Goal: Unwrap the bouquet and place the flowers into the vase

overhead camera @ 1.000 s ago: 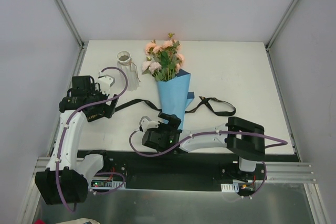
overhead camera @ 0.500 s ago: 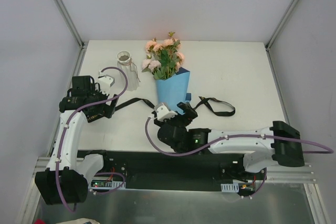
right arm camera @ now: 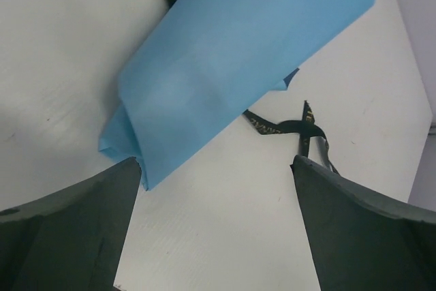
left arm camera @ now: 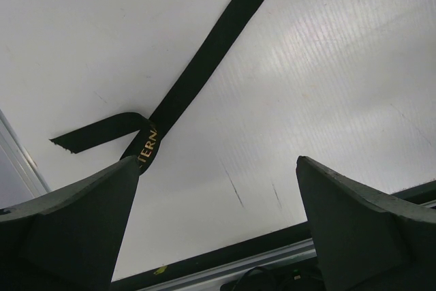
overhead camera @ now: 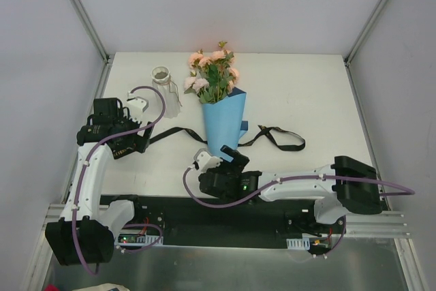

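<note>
The bouquet (overhead camera: 223,122) lies on the white table, a blue paper cone whose tip points toward the arms. The flowers (overhead camera: 214,76), peach-pink roses with green leaves, stick out of its far end. The blue paper (right arm camera: 231,66) fills the upper part of the right wrist view. My right gripper (overhead camera: 219,159) (right arm camera: 214,161) is open just short of the cone's tip, holding nothing. The whitish vase (overhead camera: 165,87) stands upright left of the flowers. My left gripper (overhead camera: 131,138) (left arm camera: 214,161) is open over bare table near the ribbon's left end.
A black ribbon (overhead camera: 276,135) (left arm camera: 197,66) (right arm camera: 293,127) lies loose on the table, trailing out on both sides of the cone. The table's dark near edge (left arm camera: 272,243) shows low in the left wrist view. White walls enclose the table.
My right arm swung forward at the cone's tip, then drew back a little. The cone was pushed up and has settled slightly shifted. The left arm has not moved.
</note>
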Motion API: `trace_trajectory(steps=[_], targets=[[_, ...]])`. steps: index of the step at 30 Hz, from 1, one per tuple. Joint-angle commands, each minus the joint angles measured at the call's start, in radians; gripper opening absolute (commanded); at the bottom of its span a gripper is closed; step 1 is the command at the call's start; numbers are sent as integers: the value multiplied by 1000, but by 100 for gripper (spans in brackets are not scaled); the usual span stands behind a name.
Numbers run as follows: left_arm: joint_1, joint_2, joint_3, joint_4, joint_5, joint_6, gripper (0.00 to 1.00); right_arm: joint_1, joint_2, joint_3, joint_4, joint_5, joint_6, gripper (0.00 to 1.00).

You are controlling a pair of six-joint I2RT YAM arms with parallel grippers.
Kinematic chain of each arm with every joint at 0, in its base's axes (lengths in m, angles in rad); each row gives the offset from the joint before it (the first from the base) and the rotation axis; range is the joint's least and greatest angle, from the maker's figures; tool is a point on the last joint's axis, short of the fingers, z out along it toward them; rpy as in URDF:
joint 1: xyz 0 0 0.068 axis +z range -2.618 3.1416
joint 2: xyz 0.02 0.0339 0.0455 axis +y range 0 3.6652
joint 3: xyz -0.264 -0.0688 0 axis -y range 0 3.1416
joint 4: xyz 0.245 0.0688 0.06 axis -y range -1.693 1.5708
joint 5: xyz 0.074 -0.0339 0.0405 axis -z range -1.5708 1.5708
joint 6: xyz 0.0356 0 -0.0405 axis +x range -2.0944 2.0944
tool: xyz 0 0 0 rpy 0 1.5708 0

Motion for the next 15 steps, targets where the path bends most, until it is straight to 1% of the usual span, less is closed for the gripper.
trace_trajectory(steps=[1,10,15], targets=[[9,0,18,15,18,-6,99,0,40,24,9,-103,-30,96],[9,8,20,17,7,-2,99,-33,180,58,80,-92,-89,98],[8,8,15,17,7,5,99,-40,226,61,153,-2,-139,99]])
